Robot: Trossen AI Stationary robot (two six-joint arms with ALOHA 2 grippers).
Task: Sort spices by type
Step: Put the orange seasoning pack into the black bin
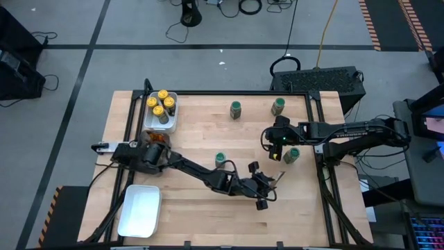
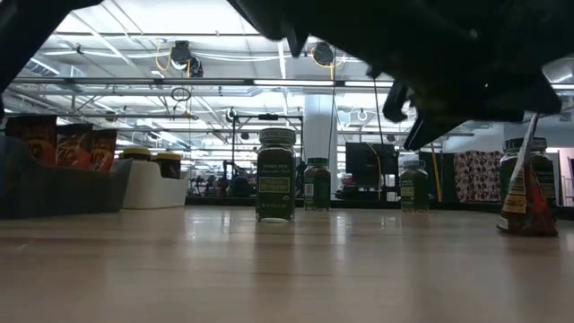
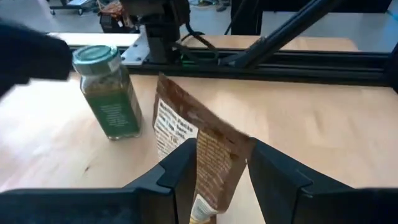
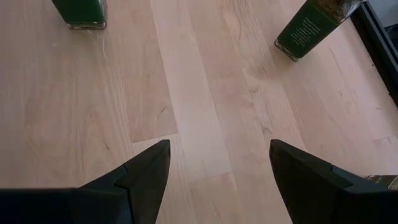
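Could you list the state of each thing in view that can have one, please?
left gripper: shut on the brown spice packet, near the table's front right.
right gripper: open, empty, above bare table.
green-lidded jars: four, upright, lids on, loose on the table.
yellow-lidded jars: four, upright in the far white tray.
near white tray: empty.

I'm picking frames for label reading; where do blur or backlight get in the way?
Low view: bright ceiling lights behind turn the arm overhead into a black silhouette; the green-lidded glass spice jar stays fairly sharp. Left wrist view: the brown paper spice packet between the jaws is soft, its print unreadable. High view: evenly lit, labels too small.
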